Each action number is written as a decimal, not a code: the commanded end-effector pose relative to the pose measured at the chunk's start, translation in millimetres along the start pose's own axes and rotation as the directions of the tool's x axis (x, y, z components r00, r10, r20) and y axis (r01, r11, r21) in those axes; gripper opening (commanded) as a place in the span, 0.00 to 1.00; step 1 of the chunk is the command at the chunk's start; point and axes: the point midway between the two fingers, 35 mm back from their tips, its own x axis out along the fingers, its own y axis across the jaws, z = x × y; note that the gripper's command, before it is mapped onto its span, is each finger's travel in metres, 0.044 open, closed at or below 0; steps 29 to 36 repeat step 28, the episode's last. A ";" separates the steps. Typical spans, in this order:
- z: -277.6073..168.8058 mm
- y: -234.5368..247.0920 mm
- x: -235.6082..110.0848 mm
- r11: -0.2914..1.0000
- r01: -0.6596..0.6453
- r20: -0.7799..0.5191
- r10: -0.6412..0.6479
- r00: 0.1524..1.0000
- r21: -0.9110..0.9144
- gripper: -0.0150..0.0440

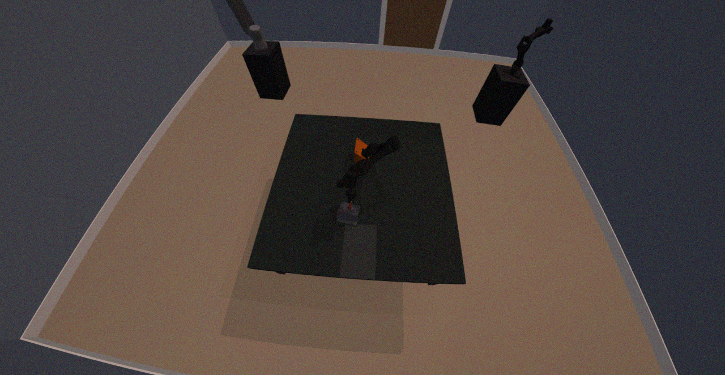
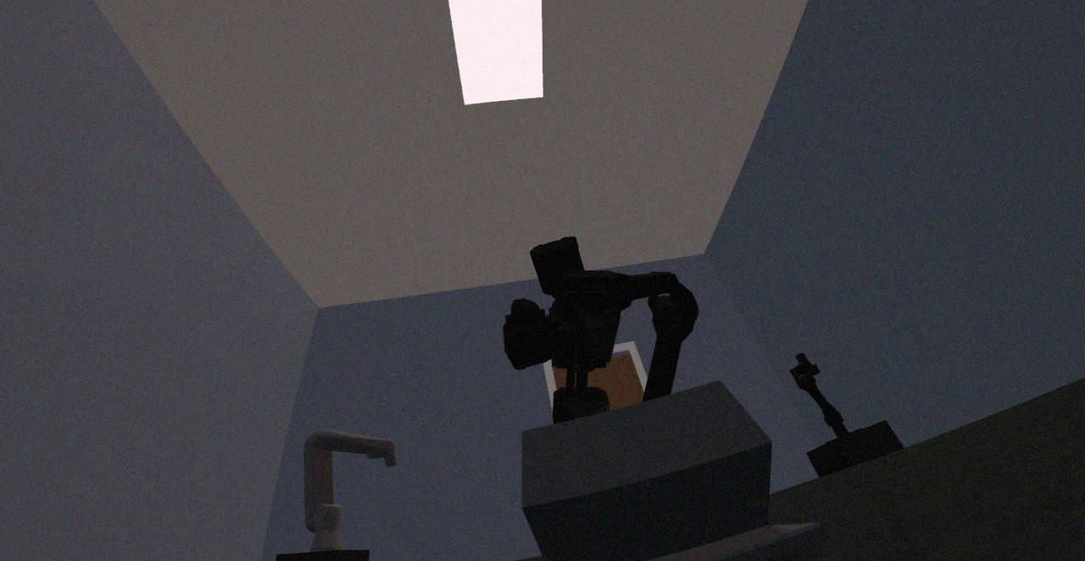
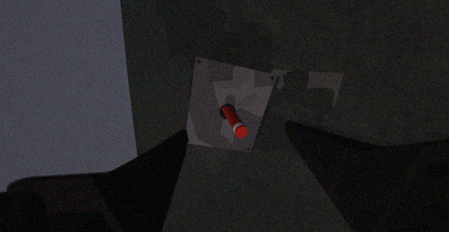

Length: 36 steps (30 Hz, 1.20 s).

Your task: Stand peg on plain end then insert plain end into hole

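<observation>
The red peg (image 3: 231, 118) (image 1: 349, 205) stands in the hole of the sloped panel (image 3: 207, 88) (image 1: 348, 215), its white-banded end pointing out toward the wrist camera. Its plain end is inside the hole and hidden; how deep it sits I cannot tell. The panel also shows as a grey block in the exterior view (image 2: 644, 436). My gripper (image 3: 236, 130) is open, one finger well to each side of the peg in the wrist view, touching neither. Nothing is between the fingers.
An orange block (image 1: 359, 145) stands on the dark table (image 1: 415, 210) near the arm's base. A lighter grey patch (image 1: 358, 251) lies on the table beside the panel. Two other arms (image 1: 243, 12) (image 1: 521, 48) stand on black pedestals beyond the table.
</observation>
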 end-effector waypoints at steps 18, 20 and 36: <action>3.4 -2.5 -39.0 1.000 -0.006 -0.001 0.006 1.000 -0.004 1.00; 3.8 -2.9 -43.0 1.000 -0.006 -0.001 0.006 1.000 -0.004 1.00; 4.2 -3.5 -47.8 1.000 -0.006 -0.001 0.006 1.000 -0.004 1.00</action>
